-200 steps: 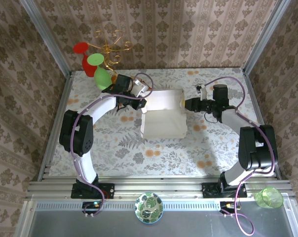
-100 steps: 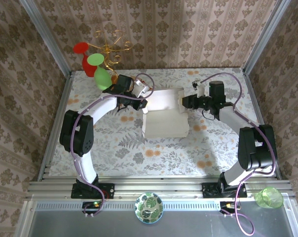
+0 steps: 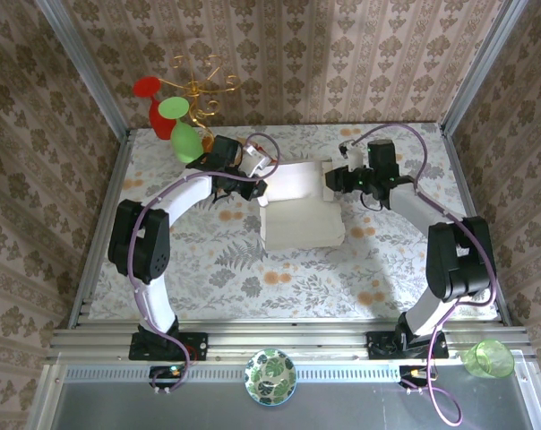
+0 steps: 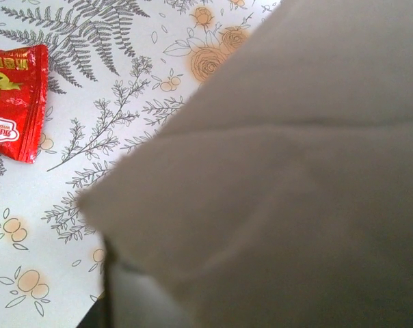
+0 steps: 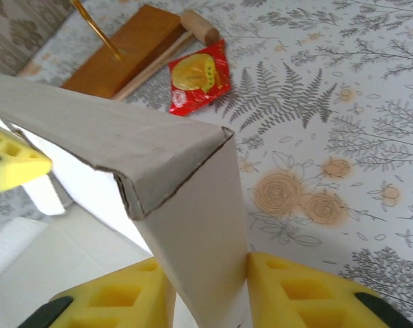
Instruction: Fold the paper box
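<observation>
The off-white paper box (image 3: 297,224) lies mid-table with its rear wall raised. My right gripper (image 3: 335,182) is at the wall's right end. In the right wrist view its yellow pads (image 5: 309,294) are closing on a standing corner panel of the paper box (image 5: 193,225), one pad on each side. My left gripper (image 3: 260,185) is at the wall's left end and is shut on it. Cardboard of the paper box (image 4: 295,171) hides its fingers in the left wrist view. One of its yellow pads (image 5: 15,160) shows against the far end of the wall.
A red snack packet (image 5: 196,75) lies on the floral cloth behind the box, beside a wooden board (image 5: 128,58) that carries a gold stand (image 3: 199,85) with red and green cups (image 3: 172,112). A green plate (image 3: 270,376) and green cup (image 3: 488,358) sit on the front rail.
My right gripper has moved left and back to the box's right rear corner and is closing on the wall panel there. The left arm has stayed put.
</observation>
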You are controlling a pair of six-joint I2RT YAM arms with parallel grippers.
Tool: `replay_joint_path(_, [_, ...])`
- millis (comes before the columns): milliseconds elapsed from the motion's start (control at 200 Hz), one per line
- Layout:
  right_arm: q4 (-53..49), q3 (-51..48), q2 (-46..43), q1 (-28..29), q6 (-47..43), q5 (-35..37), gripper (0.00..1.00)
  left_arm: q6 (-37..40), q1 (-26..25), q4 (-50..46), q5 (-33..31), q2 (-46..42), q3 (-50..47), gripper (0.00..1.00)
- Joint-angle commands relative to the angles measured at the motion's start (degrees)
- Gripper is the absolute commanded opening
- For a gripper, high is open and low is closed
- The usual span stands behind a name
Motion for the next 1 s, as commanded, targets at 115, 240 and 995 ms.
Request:
replay_joint_path(115, [-6.35,4.71,1.59,4.99,-4.15,13.82,0.24,1.66,-0.34,-0.68,1.75,-0.13,1.70,0.00])
replay_joint_path(240, [-8.16,5.68,2.06,7.95,-5.48,21.01,0.13,0.71,-0.34,-0.95,1.25,0.40,2.39,0.00])
replay_joint_path(995, [-24.17,14.91,8.29,11.97,6.20,38.57,0.00,-5.28,-4.89,-6.21,-0.43,4.88,7.98,0.00])
